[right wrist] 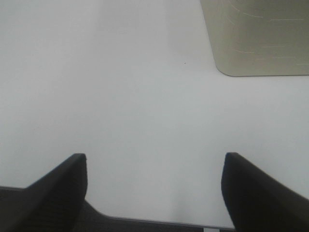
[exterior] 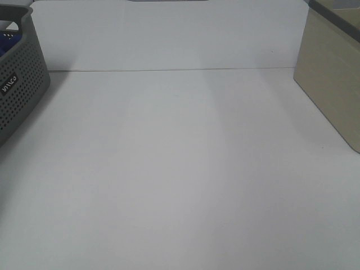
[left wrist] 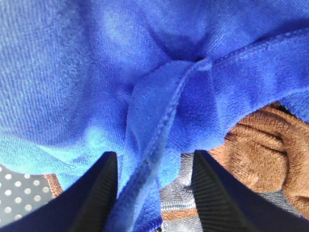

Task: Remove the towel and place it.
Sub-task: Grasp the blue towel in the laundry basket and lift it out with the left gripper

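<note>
Spreading across most of your high view, the flat white tabletop (exterior: pixel 180 185) runs back to a plain white upright panel (exterior: pixel 169 34). A pale beige smooth-sided box (exterior: pixel 332 79) stands on the table at the right edge of that view, and your right wrist camera shows its rounded corner. On the far left sits a dark grey perforated plastic basket (exterior: pixel 19 84) with a small black label with white lettering on its side, cut off by the edge of the frame. A sliver of blue shows above its rim.

The large royal-blue plush microfibre towel (left wrist: pixel 96 72) fills nearly all of your left wrist view. It lies bunched, and a stitched hem runs down through a raised fold. It rests on other cloths: a rumpled brown terry cloth (left wrist: pixel 260 145) is just beside it, and a grey cloth with a brown stripe (left wrist: pixel 178 205) peeks from under its hem. The basket's grey perforated plastic shows at the corner.

Your left gripper (left wrist: pixel 152 193) is right down on the towel, its two dark fingers (left wrist: pixel 96 193) about half apart with the hemmed fold between them. You cannot tell from here whether they are pinching the cloth. Your right gripper (right wrist: pixel 154 188) hangs over bare tabletop near the beige box, its jaws spread wide with nothing between them.
</note>
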Controlling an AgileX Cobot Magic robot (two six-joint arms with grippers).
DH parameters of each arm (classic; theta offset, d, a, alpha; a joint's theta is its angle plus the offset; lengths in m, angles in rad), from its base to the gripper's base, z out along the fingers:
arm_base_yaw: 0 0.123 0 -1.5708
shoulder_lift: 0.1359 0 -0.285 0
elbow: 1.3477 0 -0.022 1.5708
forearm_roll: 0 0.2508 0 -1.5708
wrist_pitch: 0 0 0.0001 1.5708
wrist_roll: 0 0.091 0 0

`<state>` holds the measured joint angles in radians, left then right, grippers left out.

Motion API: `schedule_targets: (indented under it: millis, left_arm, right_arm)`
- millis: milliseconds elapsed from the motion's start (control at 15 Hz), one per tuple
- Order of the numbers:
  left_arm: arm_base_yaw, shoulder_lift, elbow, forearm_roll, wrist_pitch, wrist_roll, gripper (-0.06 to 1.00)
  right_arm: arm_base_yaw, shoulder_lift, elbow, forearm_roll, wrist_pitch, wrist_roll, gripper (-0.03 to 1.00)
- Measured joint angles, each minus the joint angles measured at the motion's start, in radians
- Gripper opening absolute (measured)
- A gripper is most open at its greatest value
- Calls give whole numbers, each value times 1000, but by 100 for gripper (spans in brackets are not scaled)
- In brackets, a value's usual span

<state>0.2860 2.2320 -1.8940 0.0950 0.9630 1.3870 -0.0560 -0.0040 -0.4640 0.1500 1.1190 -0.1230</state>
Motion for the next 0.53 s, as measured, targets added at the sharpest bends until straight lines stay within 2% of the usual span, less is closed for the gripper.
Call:
schedule_targets:
  millis: [267,333,400,467,533]
  left_arm:
    - [0,0,0,-14,-34,-5,43]
    - [0,0,0,-21,-55,-4,33]
    - [0,0,0,-22,-63,-4,15]
    - [0,0,0,-23,-61,-4,4]
    - [0,3,0,-23,-49,-4,0]
  right_arm:
    - [0,0,0,0,0,0,75]
    - [0,0,0,0,0,0,75]
    - [0,0,0,0,0,0,75]
    - [0,0,0,0,0,0,75]
    - [0,0,0,0,0,0,75]
